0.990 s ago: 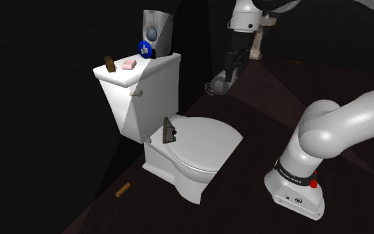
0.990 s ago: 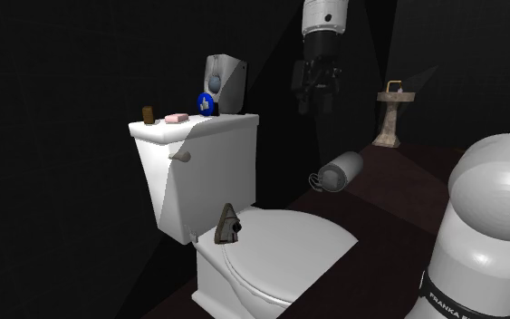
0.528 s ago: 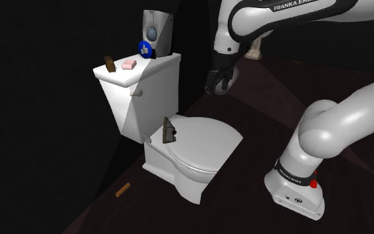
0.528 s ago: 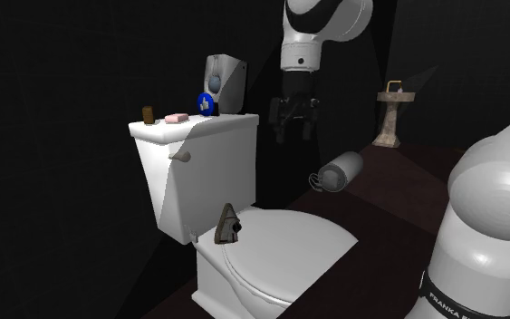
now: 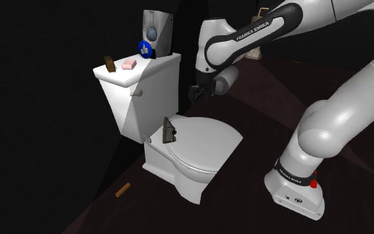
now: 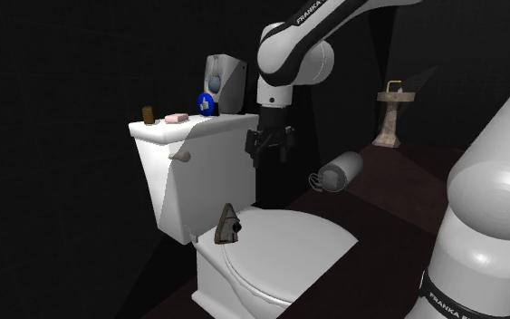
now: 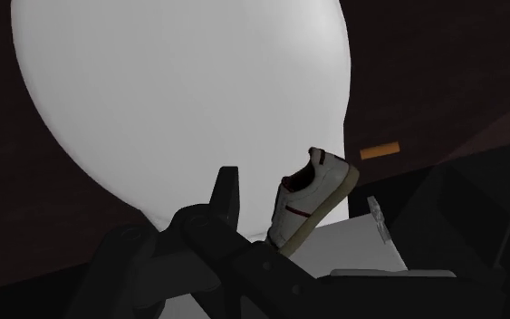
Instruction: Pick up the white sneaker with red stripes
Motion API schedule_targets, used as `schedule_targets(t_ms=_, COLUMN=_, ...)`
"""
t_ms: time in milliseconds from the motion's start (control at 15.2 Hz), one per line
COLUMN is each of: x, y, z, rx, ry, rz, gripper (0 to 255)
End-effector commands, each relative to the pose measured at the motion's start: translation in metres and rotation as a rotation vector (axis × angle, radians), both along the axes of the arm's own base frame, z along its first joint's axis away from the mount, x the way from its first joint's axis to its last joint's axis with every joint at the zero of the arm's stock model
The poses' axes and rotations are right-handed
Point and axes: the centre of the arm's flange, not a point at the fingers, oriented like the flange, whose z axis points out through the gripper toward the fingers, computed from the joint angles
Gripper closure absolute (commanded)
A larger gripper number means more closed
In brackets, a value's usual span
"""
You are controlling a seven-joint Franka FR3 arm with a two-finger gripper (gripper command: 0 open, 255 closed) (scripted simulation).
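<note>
the job is at the reaching step, and the shoe is not held yet. the sneaker (image 7: pixel 312 197) is white with dark red stripes and a tan sole. it sits at the back of the shut toilet lid (image 5: pixel 205 146), just in front of the tank (image 5: pixel 149 90), and it looks tipped up on one end. in the two outside views it looks much darker. the black gripper (image 6: pixel 272 156) hangs in the air next to the tank's top corner. it is higher than the shoe and well apart from it. its two fingers are spread wide, and nothing is between them. i think the hand needs to go down and over to the back of the lid next, until one finger is on each side of the shoe. then it can squeeze and lift. the shoe stands on a small end, so a bump could knock it flat or push it off the lid, and a slow, careful move seems best. the tank is very close, so the hand has to keep from hitting it. a small brown stick (image 5: pixel 123 190) lies on the floor by the toilet, out of the way.
</note>
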Motion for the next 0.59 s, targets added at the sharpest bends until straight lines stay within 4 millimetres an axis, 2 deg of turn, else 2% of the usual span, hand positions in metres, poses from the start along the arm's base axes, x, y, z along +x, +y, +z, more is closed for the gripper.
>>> schedule_targets(t_ms=0, x=0.015, y=0.003, z=-0.02, rx=-0.009, ry=-0.014, rz=-0.017, gripper=0)
schedule_targets(t_ms=528, x=0.081, y=0.007, z=-0.097, rx=-0.046, ry=-0.062, rz=-0.082, gripper=0)
